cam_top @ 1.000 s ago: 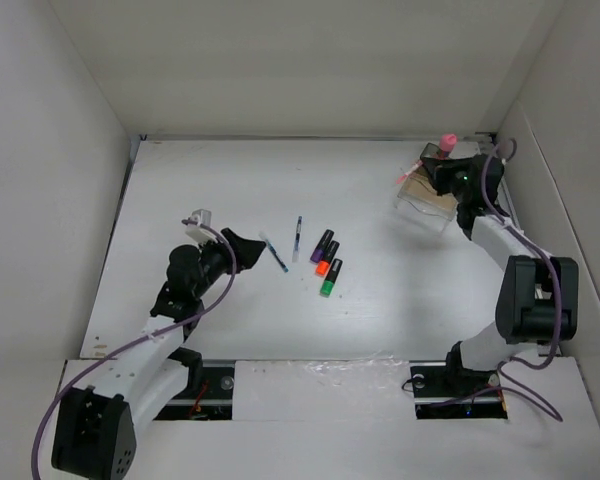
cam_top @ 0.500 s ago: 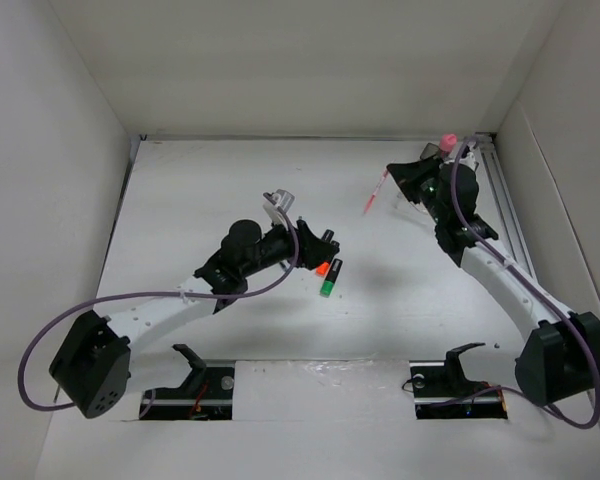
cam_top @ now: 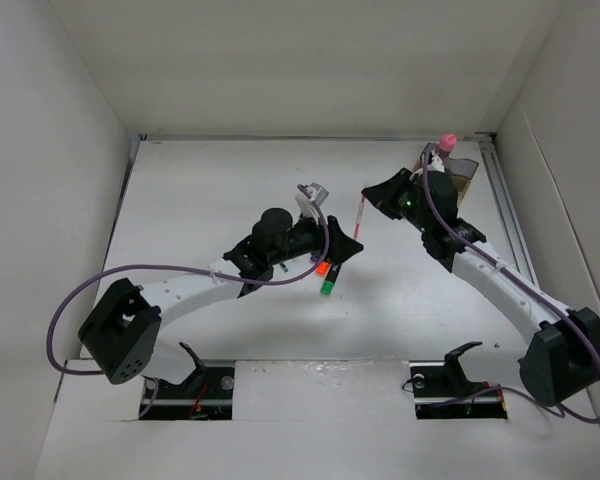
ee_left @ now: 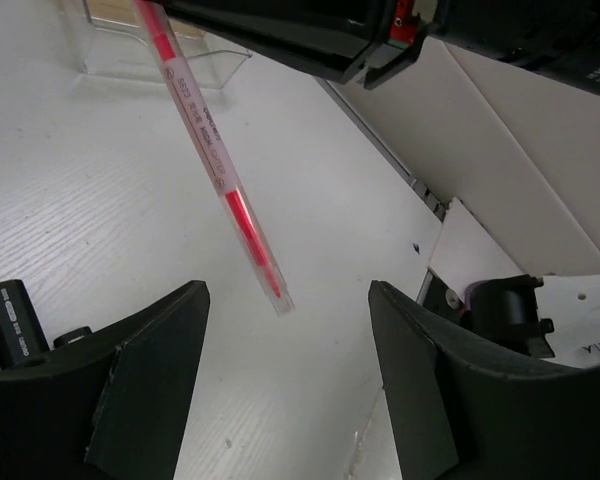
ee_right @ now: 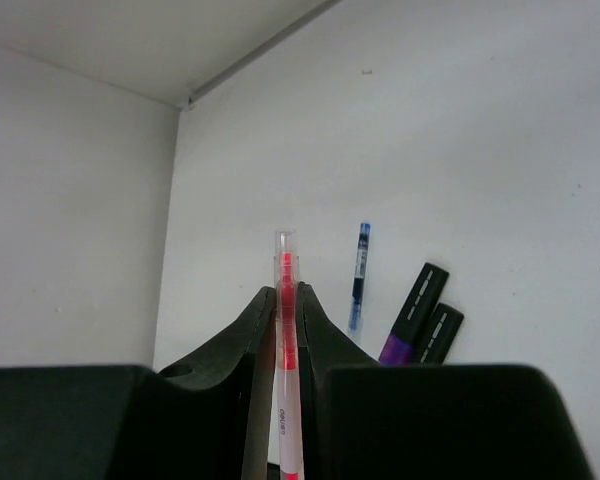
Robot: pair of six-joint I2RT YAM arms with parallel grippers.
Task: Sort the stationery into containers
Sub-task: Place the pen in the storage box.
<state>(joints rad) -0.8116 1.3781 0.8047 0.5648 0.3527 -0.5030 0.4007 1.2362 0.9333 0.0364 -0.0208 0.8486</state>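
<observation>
My right gripper [cam_top: 373, 196] is shut on a thin red pen [cam_top: 359, 218] and holds it in the air, tip slanting down to the left. The pen sits squeezed between the fingers in the right wrist view [ee_right: 288, 330]. My left gripper [cam_top: 351, 248] is open and empty just below and left of the pen's tip. In the left wrist view the pen [ee_left: 215, 150] hangs above the open gripper [ee_left: 285, 380]. The translucent organiser [cam_top: 458, 170] stands at the back right, with a pink-capped bottle [cam_top: 447, 141] at it. Orange-tipped [cam_top: 322, 267] and green-tipped [cam_top: 327, 287] markers lie mid-table.
A blue pen [ee_right: 359, 275] and a purple-tipped marker [ee_right: 410, 318] beside another black marker [ee_right: 440, 335] lie on the white table; my left arm hides them from above. The organiser's clear wall [ee_left: 160, 62] shows behind the pen. White walls enclose the table.
My right gripper has carried the red pen left, away from the organiser. My left arm has swung right across the table to mid-table, and its open gripper now sits under the pen's tip.
</observation>
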